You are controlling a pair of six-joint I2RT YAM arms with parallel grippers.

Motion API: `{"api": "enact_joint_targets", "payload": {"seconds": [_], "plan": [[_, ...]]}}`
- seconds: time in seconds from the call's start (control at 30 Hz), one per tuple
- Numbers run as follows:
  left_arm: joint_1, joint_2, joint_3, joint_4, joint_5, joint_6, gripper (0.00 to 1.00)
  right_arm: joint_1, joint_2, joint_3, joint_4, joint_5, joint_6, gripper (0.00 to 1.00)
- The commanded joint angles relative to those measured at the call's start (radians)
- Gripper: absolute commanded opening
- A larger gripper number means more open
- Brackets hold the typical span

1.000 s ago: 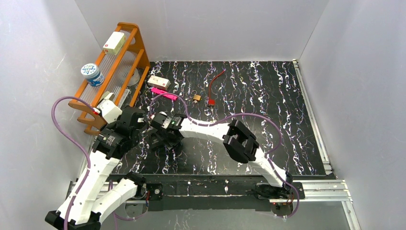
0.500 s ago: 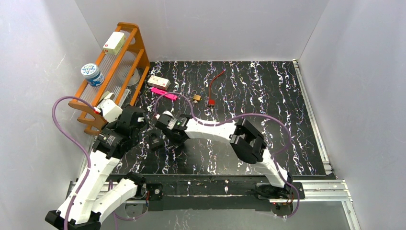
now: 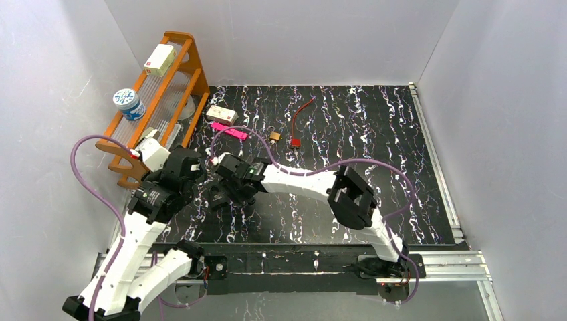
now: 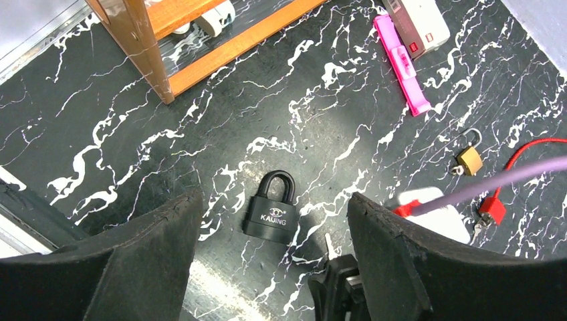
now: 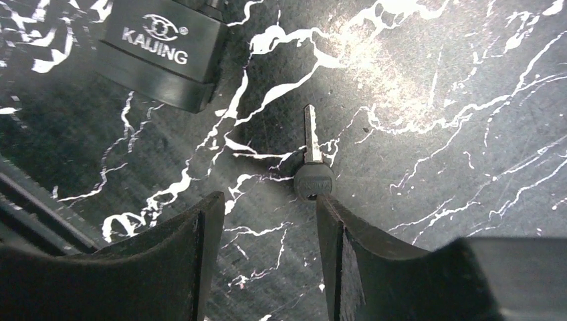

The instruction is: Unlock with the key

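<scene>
A black padlock marked KAIJING [image 4: 271,212] lies flat on the marbled mat, shackle pointing away; it also shows in the right wrist view [image 5: 160,48] and the top view [image 3: 216,194]. A small key [image 5: 311,160] with a black head lies on the mat just right of the padlock, blade pointing away past its side. My right gripper [image 5: 267,200] is open and low over the mat, and its right fingertip [image 5: 329,212] hovers above the key's head. My left gripper [image 4: 274,200] is wide open above the padlock and holds nothing. In the top view both grippers meet at the mat's left, the left gripper [image 3: 192,175] and the right gripper [image 3: 226,184].
An orange rack [image 3: 157,100] with a box and a tub stands at the left edge. Beyond the padlock lie a pink stick [image 4: 404,63], a white box [image 4: 420,20], a small brass padlock [image 4: 469,159] and a red cable [image 3: 297,120].
My right gripper has shifted slightly over the mat beside the padlock, and the right arm's elbow has swung to the right. The left arm has stayed still.
</scene>
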Motion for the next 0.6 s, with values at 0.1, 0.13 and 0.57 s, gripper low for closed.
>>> {"api": "enact_joint_targets", "payload": {"seconds": [0.1,0.13,0.57], "plan": [[0.005,-0.020,0.011,0.000,-0.017,-0.003,0.77,0.000,0.067,0.080,-0.082,0.079,-0.034,0.63],[0.005,-0.018,0.008,0.000,-0.014,-0.004,0.77,0.000,0.070,0.079,-0.087,0.084,-0.036,0.64],[0.005,0.024,0.031,0.027,0.016,0.034,0.78,-0.002,0.116,0.072,-0.092,-0.013,-0.098,0.63]]}}
